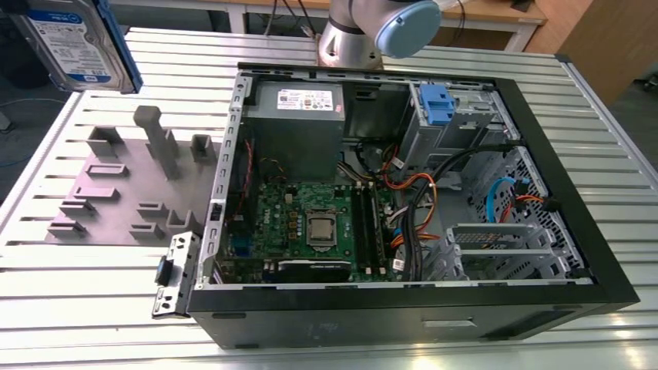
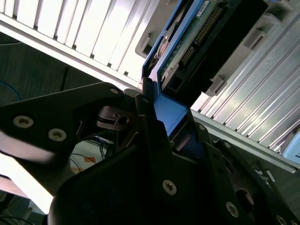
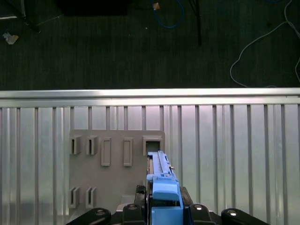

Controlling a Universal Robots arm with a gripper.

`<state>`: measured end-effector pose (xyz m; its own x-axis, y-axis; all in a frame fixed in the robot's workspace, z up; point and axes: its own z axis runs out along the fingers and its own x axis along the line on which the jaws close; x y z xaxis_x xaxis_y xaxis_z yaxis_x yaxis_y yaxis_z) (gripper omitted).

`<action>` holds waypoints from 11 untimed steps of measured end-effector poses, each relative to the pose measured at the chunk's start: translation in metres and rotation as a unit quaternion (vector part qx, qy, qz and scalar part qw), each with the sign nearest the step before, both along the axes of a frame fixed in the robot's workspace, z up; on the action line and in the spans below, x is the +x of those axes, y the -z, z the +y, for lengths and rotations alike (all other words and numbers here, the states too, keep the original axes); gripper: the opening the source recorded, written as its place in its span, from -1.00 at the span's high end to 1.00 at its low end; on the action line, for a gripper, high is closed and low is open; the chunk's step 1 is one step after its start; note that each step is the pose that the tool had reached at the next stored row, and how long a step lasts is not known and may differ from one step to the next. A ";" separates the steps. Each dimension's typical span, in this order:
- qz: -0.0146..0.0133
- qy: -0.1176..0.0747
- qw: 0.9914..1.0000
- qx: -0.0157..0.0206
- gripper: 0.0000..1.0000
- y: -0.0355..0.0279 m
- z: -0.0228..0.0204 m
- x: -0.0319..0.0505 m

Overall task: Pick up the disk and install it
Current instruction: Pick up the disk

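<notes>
1. Transport looks like the step in hand: the disk (image 1: 77,42) hangs in the air at the exterior view's far left, above the table (image 1: 575,92) and well apart from the open computer case (image 1: 411,308).
2. In both wrist views the gripper (image 3: 165,208) is clamped on the disk's blue bracket (image 3: 161,187), with 1 finger on each side of it. The green circuit-board face of the disk (image 2: 201,33) shows in the second wrist view.
3. The grey fixture plate (image 1: 113,193) lies on the table below the disk, its slots (image 3: 152,145) bare in the first wrist view.
4. Pick-up seems done and installing is not yet done.
5. As I judge it, installing calls for crossing over the case wall, then lining the bracket up squarely with the drive bay (image 1: 458,123) near the cables.
</notes>
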<state>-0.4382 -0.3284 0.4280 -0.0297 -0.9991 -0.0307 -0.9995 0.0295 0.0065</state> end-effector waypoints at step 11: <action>0.000 0.000 1.000 0.000 0.27 -0.0002 0.0000 0.0000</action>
